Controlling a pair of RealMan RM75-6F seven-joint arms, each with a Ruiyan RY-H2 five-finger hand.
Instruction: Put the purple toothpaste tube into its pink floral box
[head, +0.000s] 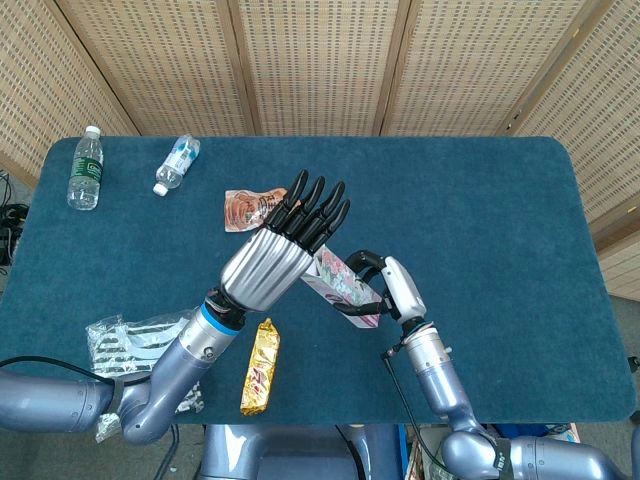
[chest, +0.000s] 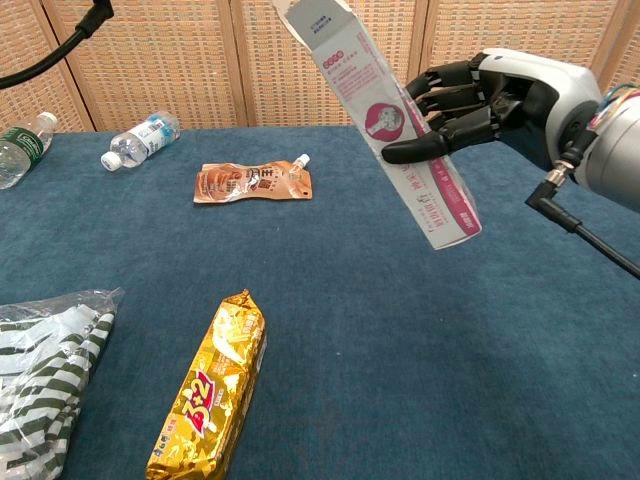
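My right hand (chest: 500, 95) grips the pink floral box (chest: 405, 135) around its middle and holds it tilted above the table, its open top flap (chest: 312, 14) pointing up and to the left. From the head view the box (head: 338, 283) shows just left of that hand (head: 388, 292). My left hand (head: 270, 258) hovers over the box's upper end with its fingers (head: 312, 208) stretched out straight; I see only its back, and nothing shows in it. It is outside the chest view. The purple toothpaste tube is nowhere visible.
An orange spout pouch (chest: 252, 183) lies mid-table, a gold snack bar (chest: 210, 395) near the front edge, and a striped plastic bag (chest: 40, 370) at the front left. Two water bottles (head: 85, 168) (head: 177, 162) sit at the far left corner.
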